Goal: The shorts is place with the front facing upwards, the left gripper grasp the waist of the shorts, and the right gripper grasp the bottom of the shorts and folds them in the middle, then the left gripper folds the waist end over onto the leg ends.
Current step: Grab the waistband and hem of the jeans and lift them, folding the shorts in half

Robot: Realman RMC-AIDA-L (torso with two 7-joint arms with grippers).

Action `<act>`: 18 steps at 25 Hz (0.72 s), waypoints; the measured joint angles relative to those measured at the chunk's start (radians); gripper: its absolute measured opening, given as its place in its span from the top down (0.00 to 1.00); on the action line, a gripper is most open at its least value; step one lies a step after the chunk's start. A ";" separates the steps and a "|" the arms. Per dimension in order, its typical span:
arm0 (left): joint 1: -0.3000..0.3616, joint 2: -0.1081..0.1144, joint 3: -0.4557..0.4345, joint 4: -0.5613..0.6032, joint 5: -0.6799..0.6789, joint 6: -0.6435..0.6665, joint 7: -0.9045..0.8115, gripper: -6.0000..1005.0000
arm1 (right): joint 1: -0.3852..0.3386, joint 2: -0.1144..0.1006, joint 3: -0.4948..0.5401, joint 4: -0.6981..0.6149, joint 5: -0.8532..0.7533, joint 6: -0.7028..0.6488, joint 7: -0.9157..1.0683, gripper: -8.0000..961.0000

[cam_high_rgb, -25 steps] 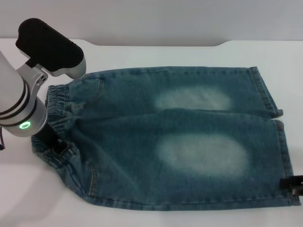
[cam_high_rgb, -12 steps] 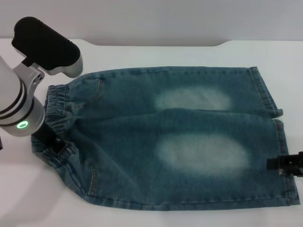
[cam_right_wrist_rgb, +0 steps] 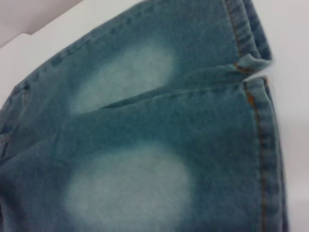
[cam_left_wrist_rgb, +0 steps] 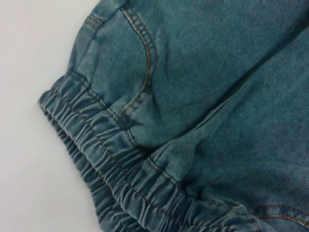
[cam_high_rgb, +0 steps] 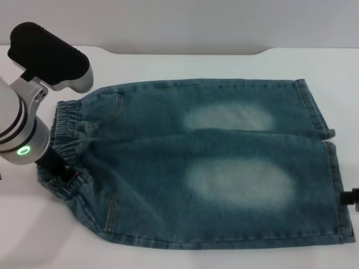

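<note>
I am looking at the shorts [cam_high_rgb: 207,174] lying flat on the white table [cam_high_rgb: 168,255], front side up, with the waist [cam_high_rgb: 64,151] at 9 o'clock of the head view and the bottom of the shorts [cam_high_rgb: 331,168] at 3 o'clock. The left gripper [cam_high_rgb: 56,166] is sitting low on the near end of the waist, its black claw partly under the silver arm, and I cannot tell if the jaws are closing on the elastic or only touching it. The right gripper [cam_high_rgb: 352,197] is showing only as a black tip at the edge of the view around 4 o'clock, just beside the near leg hem and seemingly not on it; whether it is wide or narrow I cannot tell. The risk I am seeing: if the left claw is catching only the top layer of the puckered band, the lower layer may be staying behind when lifting, and the fold is coming out crooked. The right side may miss the hem or pinch one layer only, because the hem lies thin and flat on the table. For room, the table is giving free space toward 12 o'clock behind the shorts and a narrower strip at 6 o'clock, while the hems at 3 o'clock are lying very near the border of the view.
</note>
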 joint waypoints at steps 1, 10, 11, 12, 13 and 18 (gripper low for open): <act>0.000 0.000 0.000 0.001 0.000 0.000 0.000 0.95 | -0.003 0.000 0.000 -0.003 -0.005 0.000 -0.003 0.45; -0.001 -0.001 0.001 0.008 0.000 0.003 -0.001 0.95 | -0.017 0.003 -0.002 -0.014 -0.034 -0.002 -0.010 0.45; 0.000 0.000 0.001 0.009 0.000 0.003 -0.001 0.95 | -0.018 0.003 -0.003 -0.017 -0.035 -0.004 -0.011 0.45; 0.000 0.000 0.001 0.009 0.000 0.003 -0.001 0.95 | -0.018 0.003 -0.004 -0.021 -0.037 -0.007 -0.014 0.45; 0.000 0.000 0.001 0.009 0.000 0.003 -0.001 0.95 | -0.018 0.003 -0.005 -0.025 -0.039 -0.009 -0.017 0.45; 0.001 0.000 0.001 0.009 0.000 0.003 -0.001 0.95 | -0.012 0.004 -0.007 -0.057 -0.042 -0.015 -0.026 0.46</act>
